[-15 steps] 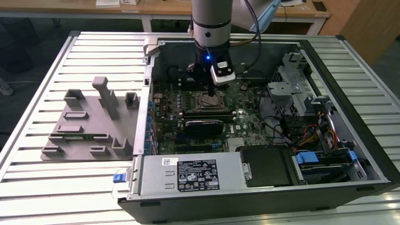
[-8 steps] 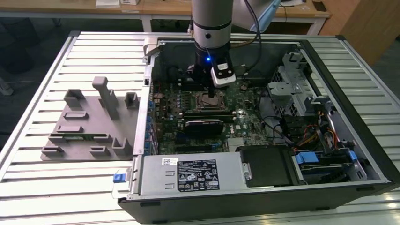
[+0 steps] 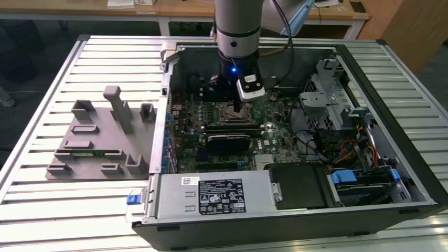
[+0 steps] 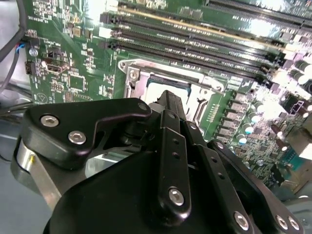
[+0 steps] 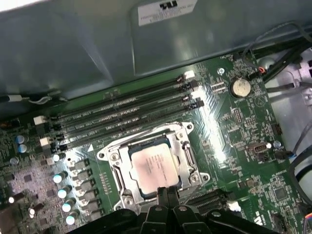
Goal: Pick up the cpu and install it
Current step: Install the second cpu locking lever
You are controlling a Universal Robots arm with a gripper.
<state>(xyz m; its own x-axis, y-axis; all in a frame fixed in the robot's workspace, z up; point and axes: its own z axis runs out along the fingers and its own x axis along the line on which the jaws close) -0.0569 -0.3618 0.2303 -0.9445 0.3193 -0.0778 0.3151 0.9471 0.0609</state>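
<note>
Cpu [image 5: 152,166] lies flat inside the socket frame [image 5: 187,146] on the motherboard [image 5: 243,122], its metal top showing. Just above the frame's near edge, the hand [image 5: 167,192] has its fingers pressed together, gripping nothing. Any downward push there could, I judge, tilt the chip and bend the socket's pins.

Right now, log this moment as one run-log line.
stage: install | cpu: lying flat in the socket frame on the motherboard | gripper: jaws together at the cpu's edge | memory slots: beside socket
</note>
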